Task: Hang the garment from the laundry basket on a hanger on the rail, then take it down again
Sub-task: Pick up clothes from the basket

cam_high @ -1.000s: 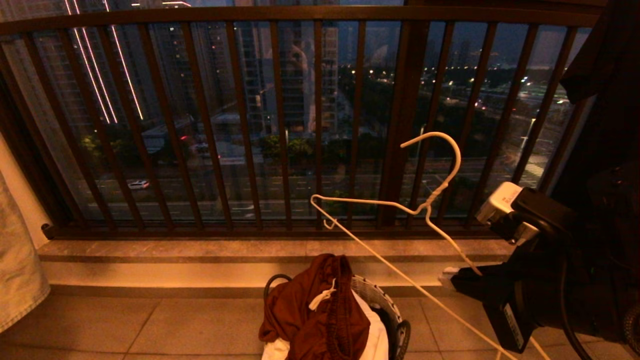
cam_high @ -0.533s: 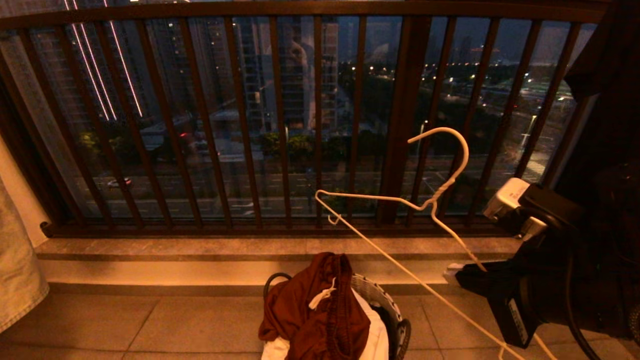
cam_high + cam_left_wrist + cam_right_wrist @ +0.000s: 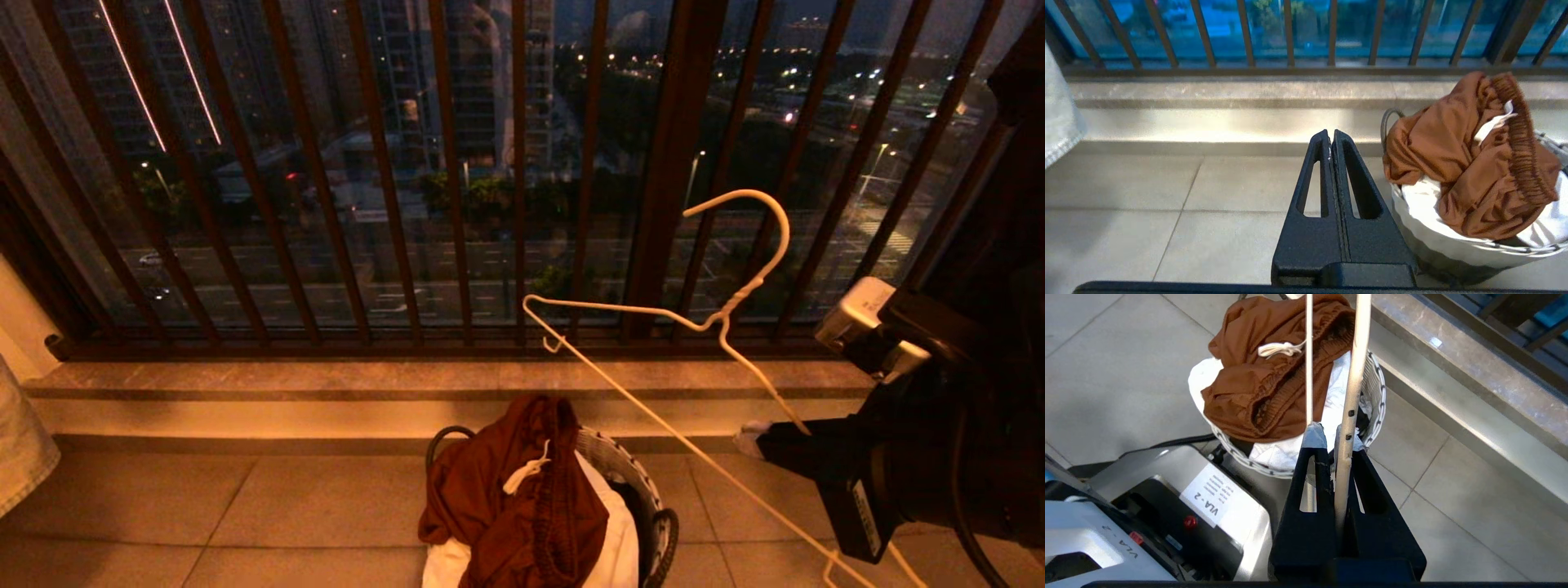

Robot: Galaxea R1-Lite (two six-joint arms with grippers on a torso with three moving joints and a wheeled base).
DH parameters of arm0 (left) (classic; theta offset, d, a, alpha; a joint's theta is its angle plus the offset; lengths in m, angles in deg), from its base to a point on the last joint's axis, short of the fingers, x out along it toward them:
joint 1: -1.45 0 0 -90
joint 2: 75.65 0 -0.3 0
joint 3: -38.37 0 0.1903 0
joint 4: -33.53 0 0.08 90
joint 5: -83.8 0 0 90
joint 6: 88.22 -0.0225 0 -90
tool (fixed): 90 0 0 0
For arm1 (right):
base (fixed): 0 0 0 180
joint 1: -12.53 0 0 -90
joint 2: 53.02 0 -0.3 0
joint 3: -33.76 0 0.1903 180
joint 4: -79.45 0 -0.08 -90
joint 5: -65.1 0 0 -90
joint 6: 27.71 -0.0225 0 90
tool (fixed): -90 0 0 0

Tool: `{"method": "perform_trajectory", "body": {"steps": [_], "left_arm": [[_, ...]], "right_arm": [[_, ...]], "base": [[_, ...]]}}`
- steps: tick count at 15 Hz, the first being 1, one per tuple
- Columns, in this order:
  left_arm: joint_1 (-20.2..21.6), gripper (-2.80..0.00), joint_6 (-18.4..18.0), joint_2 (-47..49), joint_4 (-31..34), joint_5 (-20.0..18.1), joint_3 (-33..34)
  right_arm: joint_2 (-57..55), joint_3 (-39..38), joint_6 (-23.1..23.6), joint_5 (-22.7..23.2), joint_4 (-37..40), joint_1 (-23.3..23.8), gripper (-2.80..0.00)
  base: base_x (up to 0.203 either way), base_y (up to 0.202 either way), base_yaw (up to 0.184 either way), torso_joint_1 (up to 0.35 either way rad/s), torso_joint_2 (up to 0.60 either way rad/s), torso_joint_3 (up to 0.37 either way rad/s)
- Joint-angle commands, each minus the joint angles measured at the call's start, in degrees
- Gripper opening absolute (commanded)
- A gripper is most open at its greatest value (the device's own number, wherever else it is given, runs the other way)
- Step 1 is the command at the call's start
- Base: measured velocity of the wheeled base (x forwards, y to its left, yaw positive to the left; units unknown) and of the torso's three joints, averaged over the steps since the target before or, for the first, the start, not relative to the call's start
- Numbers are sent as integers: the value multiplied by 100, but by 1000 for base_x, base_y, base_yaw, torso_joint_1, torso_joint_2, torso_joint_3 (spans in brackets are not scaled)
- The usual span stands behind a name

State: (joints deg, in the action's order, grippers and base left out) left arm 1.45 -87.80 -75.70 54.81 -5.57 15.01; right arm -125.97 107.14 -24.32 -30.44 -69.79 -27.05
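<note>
Right pincer (image 3: 1331, 435), beside a grey housing labelled "VLA-2" (image 3: 1218, 497), clamps the thin white wire hanger (image 3: 653, 314); left pincer (image 3: 1331, 136) stays pressed shut; the view has tilted downward.

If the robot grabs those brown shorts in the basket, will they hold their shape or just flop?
Probably flop: the rust-brown shorts lie crumpled in soft folds over the laundry basket rim. They look thin, so likely light. The loose white drawstring may dangle and could snag.
</note>
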Motion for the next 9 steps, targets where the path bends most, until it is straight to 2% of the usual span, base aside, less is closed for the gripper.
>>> {"method": "perform_trajectory", "body": {"steps": [1, 9], "left_arm": [[0, -280, 2, 5, -3, 7, 53], [0, -280, -6, 5, -2, -2, 53]], "right_arm": [[108, 8, 4, -5, -5, -1, -280], [386, 43, -14, -9, -227, 38, -280]], "base": [[0, 0, 0, -2, 3, -199], [0, 0, 0, 4, 2, -199]]}}
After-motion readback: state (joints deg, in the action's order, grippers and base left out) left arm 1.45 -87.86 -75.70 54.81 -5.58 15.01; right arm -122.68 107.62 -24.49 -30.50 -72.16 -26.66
